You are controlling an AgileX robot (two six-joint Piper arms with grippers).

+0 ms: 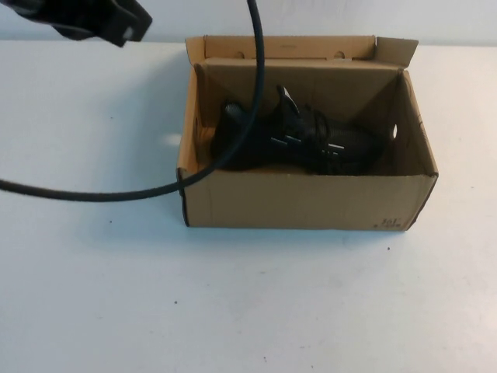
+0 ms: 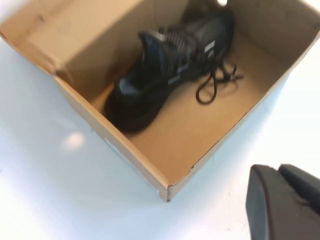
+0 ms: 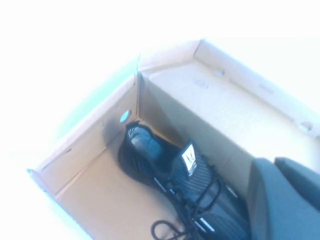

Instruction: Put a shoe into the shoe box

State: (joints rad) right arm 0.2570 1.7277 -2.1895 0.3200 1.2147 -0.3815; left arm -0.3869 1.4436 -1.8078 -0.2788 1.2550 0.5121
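Left claw [image 2: 285, 202] hangs above the bare worktop [image 1: 248, 303] just outside a box corner, holding nothing, fingers apparently together; right claw [image 3: 285, 200] hovers over the shoe's end inside the box, its spread impossible to tell. The shoe [image 1: 299, 144] lies on the floor of the shoe box [image 1: 303, 202], toward the rear wall, laces spilling forward. Flaps stand open, so placement looks done and both arms seem clear to withdraw.
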